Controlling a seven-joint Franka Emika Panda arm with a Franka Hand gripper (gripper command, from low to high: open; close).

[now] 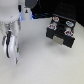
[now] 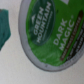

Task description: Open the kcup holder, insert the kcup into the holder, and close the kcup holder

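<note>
The kcup (image 2: 50,34) fills the wrist view: a round green foil top printed "Green Mountain Dark Magic" with a white rim, lying on a white surface right under the wrist camera. The kcup holder (image 1: 61,29) is a black boxy unit at the exterior view's upper right, with several pods in round slots on top and a lower front part (image 1: 60,42) standing out toward the camera. My white arm (image 1: 10,46) hangs at the exterior view's left, far from the holder. The gripper's fingers do not show clearly in either view. The kcup is hidden in the exterior view.
A teal shape (image 2: 4,27) lies at the edge of the wrist view beside the kcup. The white table (image 1: 47,65) spreads between the arm and the holder. Dark equipment stands behind the holder along the back edge.
</note>
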